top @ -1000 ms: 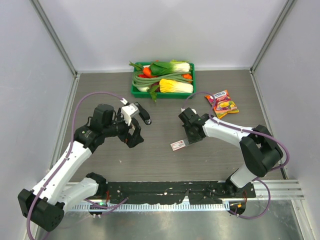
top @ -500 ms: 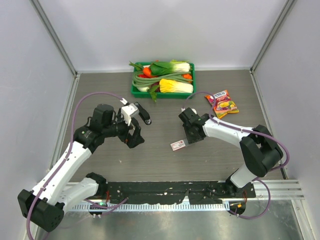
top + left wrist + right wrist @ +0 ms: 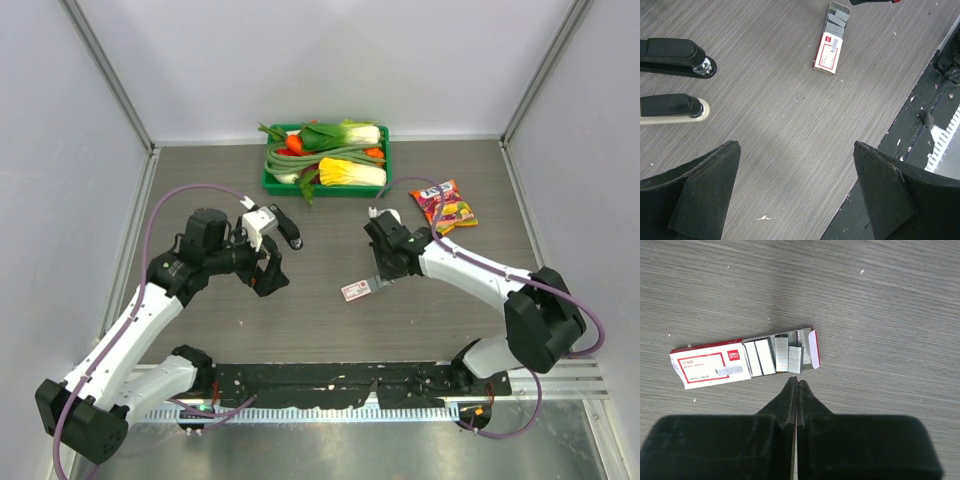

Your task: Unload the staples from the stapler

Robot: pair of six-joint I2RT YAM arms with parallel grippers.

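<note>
The stapler [image 3: 673, 108], with a black top and a cream base, lies on the table at the left of the left wrist view. My left gripper [image 3: 795, 146] hangs wide open over bare table beside it, holding nothing. In the top view the same gripper [image 3: 268, 272] is at the left. Grey staples [image 3: 788, 359] lie in strips in the slid-out tray of a red-and-white box [image 3: 710, 369]. My right gripper [image 3: 797, 382] is shut, its tips just short of those strips, with nothing seen between them.
An all-black stapler [image 3: 676, 56] lies beside the cream-based one. A green tray [image 3: 268, 184] of vegetables stands at the back. A snack packet [image 3: 446, 206] lies at the right. The black base rail [image 3: 940, 105] runs along the table's near edge.
My right gripper shut, and its arm shifted a little right and back from the staple box. The left arm has not moved.
</note>
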